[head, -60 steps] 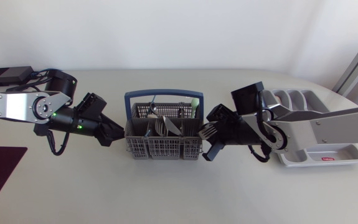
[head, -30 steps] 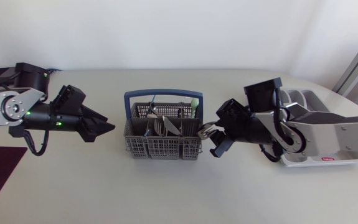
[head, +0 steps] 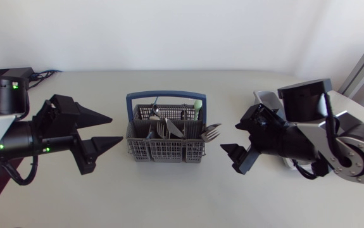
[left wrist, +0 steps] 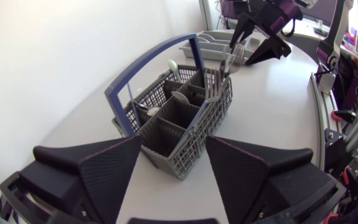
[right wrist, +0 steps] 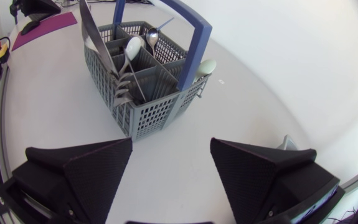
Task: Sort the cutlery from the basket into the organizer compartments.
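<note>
Starting at the near edge of the bench, the left pincer (head: 116,128) is seen spread wide and empty, aimed at the left end of the basket (head: 166,151) but apart from it. The right pincer (head: 232,136) is likewise held wide with nothing in it, near the basket's right end and not touching it. The basket is set at the middle of the bench under its blue handle (head: 166,95), with cutlery stood in its cells. A fork (head: 211,132) leans out over the right end, toward the right pincer.

The step in hand is judged to be picking one piece. The fork is probably the easiest choice. It would best be approached from above, gripped on its bare stem and drawn up along its own lean, so that the grid wall and the handle are not snagged and the basket is not dragged.

Toward the far right corner lies the organizer (left wrist: 219,42). Its compartments are shown only in the left wrist view; overhead they are largely hidden by the right arm, and whether anything lies in them cannot be told. The right wrist view shows a knife blade (right wrist: 94,31) and a spoon bowl (right wrist: 132,46) standing clear.
</note>
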`<action>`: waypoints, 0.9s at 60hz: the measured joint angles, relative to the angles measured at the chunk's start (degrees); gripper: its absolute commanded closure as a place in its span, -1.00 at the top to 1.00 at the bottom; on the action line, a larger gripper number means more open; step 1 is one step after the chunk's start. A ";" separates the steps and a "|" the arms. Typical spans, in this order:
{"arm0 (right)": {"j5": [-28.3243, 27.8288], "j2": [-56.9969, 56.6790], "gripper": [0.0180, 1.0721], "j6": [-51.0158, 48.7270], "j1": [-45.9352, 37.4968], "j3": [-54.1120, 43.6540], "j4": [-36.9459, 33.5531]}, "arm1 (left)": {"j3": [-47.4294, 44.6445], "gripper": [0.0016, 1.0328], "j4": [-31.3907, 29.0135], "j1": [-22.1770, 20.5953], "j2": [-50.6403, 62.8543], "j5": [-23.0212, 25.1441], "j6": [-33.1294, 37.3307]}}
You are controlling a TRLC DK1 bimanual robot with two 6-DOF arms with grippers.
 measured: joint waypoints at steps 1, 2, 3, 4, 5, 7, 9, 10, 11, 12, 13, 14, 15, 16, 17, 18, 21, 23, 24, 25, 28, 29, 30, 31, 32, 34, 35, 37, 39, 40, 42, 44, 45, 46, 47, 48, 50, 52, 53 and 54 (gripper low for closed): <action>0.02 -0.50 0.80 0.00 0.00 0.00 -0.44 | -0.33 0.41 0.46 -0.85 -0.26 -0.70 0.00; 0.02 -1.01 0.80 0.00 0.07 0.00 -0.98 | -0.76 0.41 1.25 -1.97 -0.52 -1.51 0.00; 0.02 -1.62 0.80 0.00 0.13 0.00 -1.60 | -1.09 0.41 1.79 -2.89 -0.70 -2.34 0.00; 0.02 -2.12 0.80 0.00 0.20 0.00 -1.99 | -1.44 0.41 2.36 -3.58 -0.79 -3.04 0.00; 0.04 -2.60 0.80 0.00 0.28 0.00 -2.43 | -1.73 0.41 2.93 -4.68 -0.83 -3.72 0.00; 0.02 -3.56 0.80 0.00 0.61 0.00 -3.15 | -2.32 0.41 4.15 -6.58 -0.81 -5.09 -0.02; 0.04 -4.59 0.80 0.00 1.16 0.00 -3.89 | -2.82 0.41 5.35 -8.09 -0.72 -6.49 -0.02; 0.02 -5.05 0.80 0.02 1.49 0.00 -4.20 | -3.02 0.41 5.84 -8.79 -0.63 -7.06 -0.02; 0.04 -5.49 0.80 0.02 1.81 0.00 -4.52 | -3.19 0.41 6.38 -9.44 -0.50 -7.56 -0.02; 0.04 -5.90 0.80 0.02 2.19 0.00 -4.81 | -3.32 0.41 6.99 -10.03 -0.26 -8.24 -0.02; 0.04 -6.38 0.80 0.02 2.67 0.00 -5.18 | -3.41 0.41 7.61 -10.71 0.00 -8.57 -0.02; 0.07 -6.78 0.80 0.04 3.06 0.00 -5.46 | -3.43 0.41 8.11 -11.15 0.35 -8.87 -0.04; 0.13 -7.13 0.80 0.04 3.48 0.00 -5.70 | -3.45 0.41 8.57 -11.56 0.74 -9.29 -0.04; 0.35 -7.45 0.80 0.04 3.89 0.00 -5.90 | -3.45 0.41 9.07 -11.91 1.18 -9.55 -0.04; 0.70 -7.76 0.79 0.07 4.35 0.00 -6.10 | -3.45 0.41 9.68 -12.28 1.75 -9.73 -0.04; 1.11 -8.07 0.79 0.09 4.83 0.00 -6.29 | -3.45 0.41 10.10 -12.55 2.23 -9.92 -0.04; 1.95 -8.61 0.79 0.13 6.40 0.00 -6.67 | -3.45 0.40 11.43 -13.20 3.78 -10.80 -0.07; 2.71 -8.85 0.79 0.28 7.61 0.00 -6.99 | -3.45 0.38 12.24 -13.53 4.74 -11.15 -0.11; 3.02 -8.94 0.79 0.33 8.13 0.00 -7.13 | -3.45 0.32 12.63 -13.66 5.22 -11.17 -0.13; 3.17 -9.01 0.79 0.37 8.68 0.00 -7.28 | -3.45 0.29 12.96 -13.84 5.70 -11.30 -0.17; 4.24 -9.05 0.79 0.72 10.36 0.00 -7.39 | -3.45 0.22 14.08 -14.47 7.17 -12.02 -0.26; 4.52 -9.05 0.79 0.76 10.86 0.00 -7.43 | -3.45 0.22 14.45 -14.69 7.58 -12.28 -0.26; 4.81 -9.07 0.79 0.96 11.39 0.02 -7.50 | -3.45 0.22 14.84 -14.91 8.00 -12.46 -0.28; 5.20 -9.07 0.79 1.01 11.89 0.02 -7.52 | -3.45 0.22 15.23 -15.08 8.37 -12.66 -0.28; 5.68 -9.07 0.79 1.25 12.55 0.02 -7.56 | -3.45 0.22 15.69 -15.28 8.81 -12.76 -0.31; 6.34 -9.07 0.79 1.44 13.62 0.02 -7.54 | -3.45 0.17 16.15 -15.52 9.40 -12.85 -0.37; 6.71 -9.07 0.79 1.66 14.14 0.07 -7.54 | -3.45 0.14 16.37 -15.67 9.64 -12.90 -0.44; 7.39 -9.07 0.79 1.84 15.21 0.11 -7.54 | -3.45 0.12 16.81 -15.82 10.14 -13.27 -0.48; 7.87 -9.07 0.79 2.10 16.31 0.11 -7.54 | -3.45 0.12 17.31 -16.00 10.56 -13.40 -0.48; 8.09 -9.07 0.79 2.23 16.74 0.13 -7.54 | -3.45 0.12 17.53 -16.00 10.75 -13.57 -0.48; 8.46 -9.05 0.79 2.29 17.49 0.15 -7.54 | -3.43 0.12 18.01 -16.11 11.13 -13.79 -0.48; 8.63 -9.01 0.79 2.49 18.19 0.17 -7.54 | -3.41 0.11 18.58 -16.11 11.54 -14.10 -0.48; 8.68 -8.98 0.79 2.71 18.40 0.22 -7.54 | -3.41 0.11 18.88 -16.11 11.78 -14.14 -0.48; 8.81 -8.90 0.79 2.75 18.64 0.26 -7.54 | -3.39 0.07 19.12 -16.11 11.98 -14.19 -0.48; 8.96 -8.85 0.79 2.89 18.86 0.28 -7.54 | -3.39 0.04 19.39 -16.11 12.22 -14.32 -0.50; 9.03 -8.76 0.79 2.91 19.06 0.33 -7.50 | -3.37 0.00 19.67 -16.11 12.48 -14.32 -0.50; 9.05 -8.55 0.79 2.93 19.34 0.42 -7.50 | -3.37 -0.03 20.04 -16.11 12.90 -14.32 -0.50; 9.03 -8.28 0.79 2.97 19.54 0.55 -7.48 | -3.37 -0.07 20.41 -16.11 13.22 -14.32 -0.50; 9.03 -8.15 0.79 3.13 19.69 0.59 -7.48 | -3.37 -0.10 20.70 -16.11 13.35 -14.32 -0.48; 9.05 -8.00 0.79 3.13 19.71 0.61 -7.45 | -3.37 -0.11 20.83 -16.11 13.46 -14.32 -0.50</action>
